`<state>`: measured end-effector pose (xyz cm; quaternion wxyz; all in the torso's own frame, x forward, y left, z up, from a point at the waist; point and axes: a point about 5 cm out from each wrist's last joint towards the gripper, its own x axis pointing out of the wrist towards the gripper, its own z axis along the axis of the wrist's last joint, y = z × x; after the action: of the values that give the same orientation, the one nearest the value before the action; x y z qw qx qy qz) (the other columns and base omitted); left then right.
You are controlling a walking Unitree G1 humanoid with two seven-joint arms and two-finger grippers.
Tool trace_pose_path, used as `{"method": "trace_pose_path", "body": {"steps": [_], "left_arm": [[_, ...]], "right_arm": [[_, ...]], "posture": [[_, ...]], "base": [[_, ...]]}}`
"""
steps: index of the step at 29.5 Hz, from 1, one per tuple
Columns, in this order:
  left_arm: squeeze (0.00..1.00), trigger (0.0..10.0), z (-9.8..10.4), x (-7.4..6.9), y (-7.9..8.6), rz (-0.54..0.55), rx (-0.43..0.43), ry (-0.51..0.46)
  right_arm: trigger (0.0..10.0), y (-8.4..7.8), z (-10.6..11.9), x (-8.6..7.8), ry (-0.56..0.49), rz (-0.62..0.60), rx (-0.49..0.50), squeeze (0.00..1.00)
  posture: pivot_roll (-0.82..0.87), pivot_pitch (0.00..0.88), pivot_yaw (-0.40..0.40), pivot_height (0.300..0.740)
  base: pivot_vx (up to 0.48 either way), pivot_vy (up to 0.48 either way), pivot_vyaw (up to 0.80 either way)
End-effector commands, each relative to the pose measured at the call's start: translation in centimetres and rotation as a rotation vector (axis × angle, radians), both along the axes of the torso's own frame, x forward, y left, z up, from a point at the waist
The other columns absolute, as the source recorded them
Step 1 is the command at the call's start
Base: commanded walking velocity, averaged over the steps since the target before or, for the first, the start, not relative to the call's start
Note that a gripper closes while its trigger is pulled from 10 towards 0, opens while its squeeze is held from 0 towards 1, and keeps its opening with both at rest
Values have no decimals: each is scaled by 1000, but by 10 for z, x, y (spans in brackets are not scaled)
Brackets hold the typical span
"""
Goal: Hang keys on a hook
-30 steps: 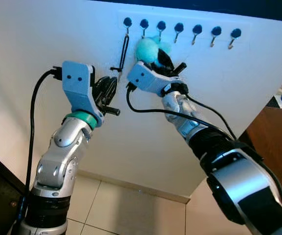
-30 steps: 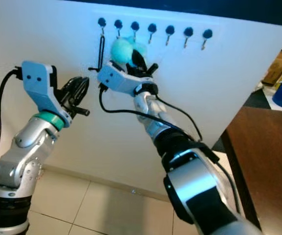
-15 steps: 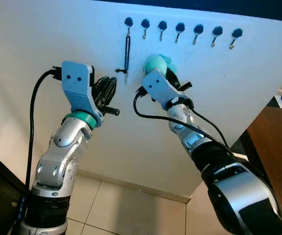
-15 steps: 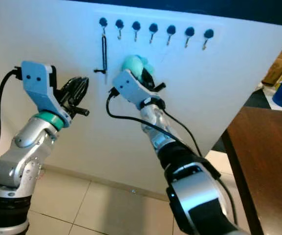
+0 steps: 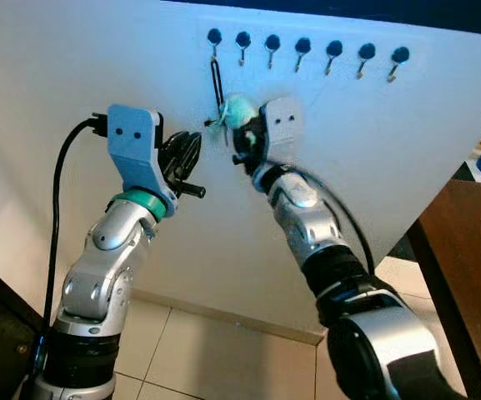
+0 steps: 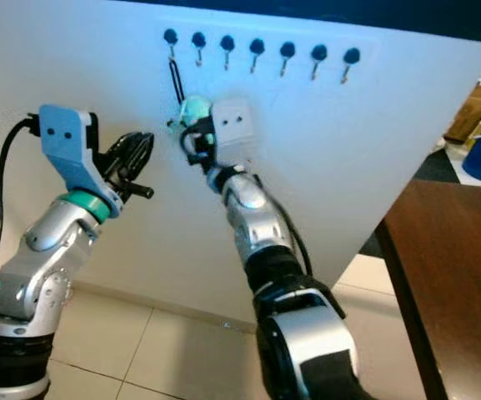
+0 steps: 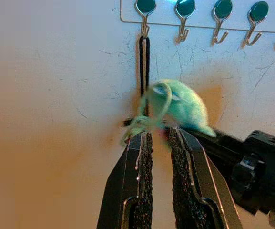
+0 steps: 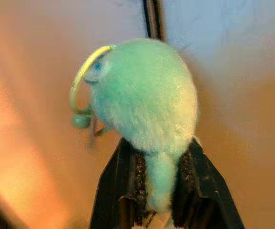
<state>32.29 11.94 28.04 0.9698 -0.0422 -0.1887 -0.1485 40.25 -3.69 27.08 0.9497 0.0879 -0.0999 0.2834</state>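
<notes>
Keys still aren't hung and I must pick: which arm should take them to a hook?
Right. The right gripper already holds the green pompom keychain just below the hook rail; the left gripper is higher and holds nothing.

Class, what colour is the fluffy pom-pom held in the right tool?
Pale mint green; the fluffy round pom-pom shows best in the right wrist view.

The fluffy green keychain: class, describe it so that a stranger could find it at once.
On the white wall runs a row of hooks. Below its left end, the right gripper holds the fluffy green keychain beside a hanging black strap. It is the one pale green, furry ball there.
</notes>
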Motion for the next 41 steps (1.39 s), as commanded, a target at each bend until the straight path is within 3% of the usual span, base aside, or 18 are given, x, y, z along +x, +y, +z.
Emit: {"method": "trace_pose_path", "body": {"steps": [1, 2, 5, 6, 8, 16, 18, 23, 27, 31, 32, 33, 35, 36, 37, 39, 40, 41], "left_arm": [[0, 10000, -3, -2, 0, -2, 3, 11], [0, 10000, -3, -2, 0, -2, 3, 11], [0, 10000, -4, -2, 0, 1, 2, 11], [0, 10000, -4, -2, 0, 1, 2, 11], [0, 10000, -4, -2, 0, 2, 2, 12], [0, 10000, -5, -2, -1, 0, 2, 13], [0, 10000, -6, -2, -1, 1, 2, 14], [0, 10000, -6, -2, -1, 0, 2, 16], [0, 10000, -6, -2, -1, -2, 1, 16], [0, 10000, -6, -2, -1, -2, 1, 16], [0, 10000, -6, -2, -1, -2, 2, 15], [0, 10000, -6, -2, -1, -2, 2, 16], [0, 10000, -6, -2, -1, -2, 2, 16], [0, 10000, -6, -2, -1, -2, 1, 16], [0, 10000, -6, -2, -1, -2, 1, 16], [0, 10000, -5, -1, 0, 2, 0, 14], [0, 10000, -5, -1, 0, 2, 0, 14], [0, 10000, -4, -1, 1, 6, -1, 11]], "right_arm": [[10000, 14, 15, -5, 53, 171, 126, 0], [10000, 14, 15, -5, 53, 171, 126, 0], [10000, 26, 39, -11, 212, 402, 516, 0], [10000, 26, 39, -11, 212, 402, 516, 0], [10000, 28, 51, -14, 197, 493, 672, 0], [10000, 22, 65, -21, 103, 603, 828, 0], [10000, 14, 68, -25, 93, 690, 950, 0], [10000, 12, 66, -33, 86, 790, 983, 0], [10000, 17, 52, -29, 182, 724, 1008, 0], [10000, 17, 52, -29, 182, 724, 1008, 0], [10000, 25, 40, -24, 290, 658, 989, 0], [10000, 39, 27, -28, 288, 620, 737, 0], [10000, 39, 27, -28, 288, 620, 737, 0], [10000, 43, 17, -31, 191, 556, 434, 0], [10000, 43, 17, -31, 191, 556, 434, 0], [10000, 40, 6, -34, -69, 452, -113, 0], [10000, 40, 6, -34, -69, 452, -113, 0], [10000, 33, 5, -34, -157, 425, -264, 0]], "posture": [[79, 91, 83, 740], [79, 91, 83, 740], [81, 89, 80, 740], [81, 89, 80, 740], [83, 87, 79, 740], [84, 83, 75, 740], [84, 81, 75, 740], [79, 76, 77, 740], [80, 74, 76, 740], [80, 74, 76, 740], [80, 77, 78, 740], [81, 77, 78, 740], [81, 77, 78, 740], [80, 82, 79, 740], [80, 82, 79, 740], [78, 84, 78, 740], [78, 84, 78, 740], [78, 84, 78, 740]], "base": [[0, 0, 0], [0, 0, 0], [0, 0, 0], [0, 0, 0], [0, 0, 0], [0, 0, 0], [0, 0, 0], [0, 0, 0], [0, 0, 0], [0, 0, 0], [0, 0, 0], [0, 0, 0], [0, 0, 0], [0, 0, 0], [0, 0, 0], [0, 0, 0], [0, 0, 0], [0, 0, 0]]}}
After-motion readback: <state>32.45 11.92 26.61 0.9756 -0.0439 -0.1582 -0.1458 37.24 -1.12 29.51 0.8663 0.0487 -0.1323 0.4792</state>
